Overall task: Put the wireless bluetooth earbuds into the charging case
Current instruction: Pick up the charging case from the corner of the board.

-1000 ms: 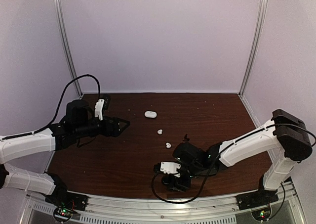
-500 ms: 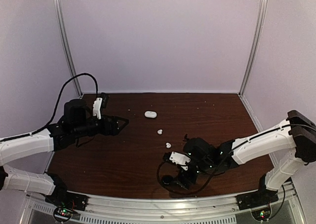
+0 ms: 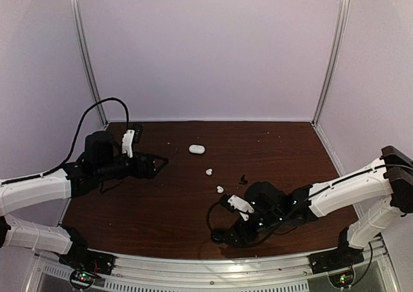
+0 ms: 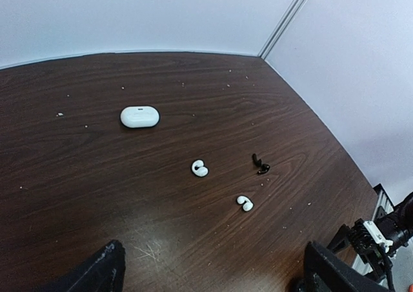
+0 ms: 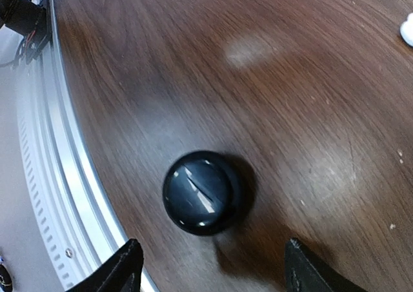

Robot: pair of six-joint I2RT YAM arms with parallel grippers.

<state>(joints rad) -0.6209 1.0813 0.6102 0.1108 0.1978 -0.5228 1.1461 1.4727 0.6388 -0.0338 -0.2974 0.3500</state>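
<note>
Two white earbuds point(image 3: 208, 172) point(image 3: 220, 189) and a small black earbud point(image 3: 243, 178) lie apart on the brown table, in front of the closed white oval case point(image 3: 197, 149). The left wrist view shows the case point(image 4: 139, 116), the white buds point(image 4: 200, 169) point(image 4: 244, 203) and the black bud point(image 4: 260, 165). My left gripper point(image 3: 153, 164) point(image 4: 213, 280) is open and empty, hovering left of them. My right gripper point(image 3: 232, 235) point(image 5: 216, 272) is open and empty, low at the near edge, just to the right of a black round puck case point(image 5: 202, 192) point(image 3: 218, 236) standing on the table.
The metal rail point(image 5: 39, 176) at the table's near edge runs right beside the puck. A white bud point(image 5: 408, 31) shows at the right wrist view's far edge. White walls and corner posts enclose the table. Small crumbs dot the wood.
My right arm has drawn back to the right, and the black puck now shows on the table ahead of the open fingers. The left arm has barely moved.
</note>
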